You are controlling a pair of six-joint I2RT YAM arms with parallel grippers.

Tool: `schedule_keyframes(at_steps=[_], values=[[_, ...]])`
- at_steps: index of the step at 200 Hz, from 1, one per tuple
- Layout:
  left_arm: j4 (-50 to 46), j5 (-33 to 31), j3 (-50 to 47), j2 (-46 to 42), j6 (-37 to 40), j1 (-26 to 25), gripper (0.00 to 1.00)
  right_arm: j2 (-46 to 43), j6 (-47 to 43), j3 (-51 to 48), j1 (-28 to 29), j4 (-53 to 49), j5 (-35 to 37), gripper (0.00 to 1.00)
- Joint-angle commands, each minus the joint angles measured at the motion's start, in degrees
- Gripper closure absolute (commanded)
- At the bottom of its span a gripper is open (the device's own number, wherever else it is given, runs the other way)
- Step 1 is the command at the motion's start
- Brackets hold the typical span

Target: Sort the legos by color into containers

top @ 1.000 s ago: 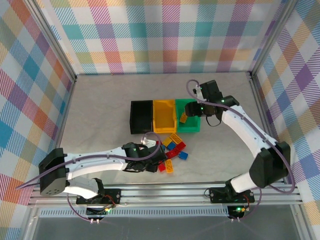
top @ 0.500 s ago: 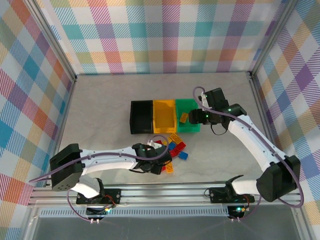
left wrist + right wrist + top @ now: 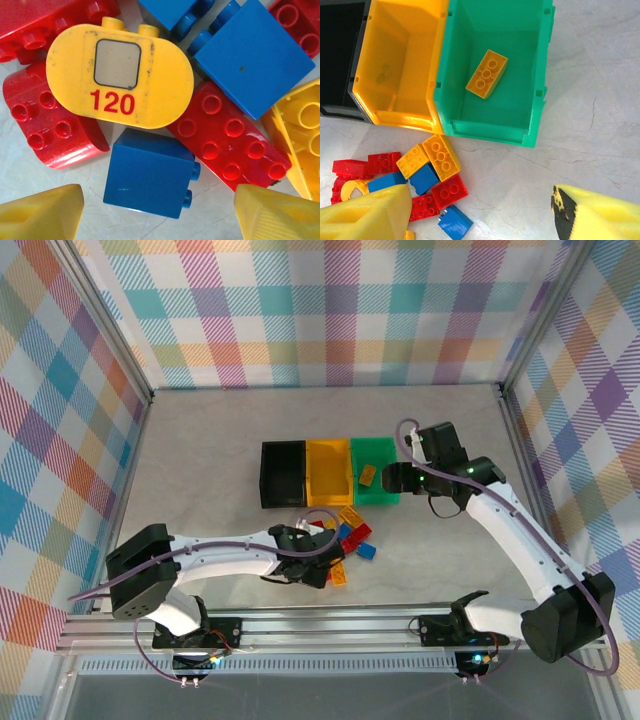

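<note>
Well, here's the left tool (image 3: pixel 160 216) hanging over the pile (image 3: pixel 345 538), which lies on the surface (image 3: pixel 600 100) at 6 o'clock of the yellow bin (image 3: pixel 370 60). Its jaws are spread and grip nothing. A blue cube (image 3: pixel 147 172) sits square between the pads (image 3: pixel 42 212), so I'd call this the pick step, with that cube the likely target. It's tight company, though: a curved red brick (image 3: pixel 50 120) at 10 o'clock, a long red brick (image 3: pixel 227 145) close in at 2, and a yellow "120" plate (image 3: pixel 120 77) just beside at 12.

The right tool (image 3: pixel 480 217) is spread too and carries nothing. From above it hovers at 3 o'clock of the green bin (image 3: pixel 540 100). One yellow brick (image 3: pixel 486 74) lies inside that bin.

The next move, as I read it, is a straight drop by the left tool. The pads should go down either side of the cube, clear of both reds, then squeeze and carry it toward the bins at 12 o'clock. Which bin blue belongs in, I cannot tell.
</note>
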Motion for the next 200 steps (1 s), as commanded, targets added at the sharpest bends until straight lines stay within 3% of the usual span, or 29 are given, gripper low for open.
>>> schedule_keyframes(at_steps=[1, 55, 143, 200], values=[[0.6, 1.9, -1.4, -1.5, 1.3, 0.8, 0.25, -1.2, 1.0, -0.3, -0.1, -1.4, 0.9, 0.26], [1.7, 2.9, -2.5, -0.9, 2.3, 1.7, 0.31, -2.6, 1.3, -0.2, -0.1, -2.4, 1.9, 0.25], [2.4, 3.5, -2.9, -0.3, 3.7, 2.3, 0.6, -3.6, 1.4, 0.1, -0.1, -3.6, 2.8, 0.24], [-6.9, 1.4, 2.5, -4.2, 5.0, 2.3, 0.66, -3.7, 0.3, -0.2, -0.2, -4.7, 2.6, 0.24]])
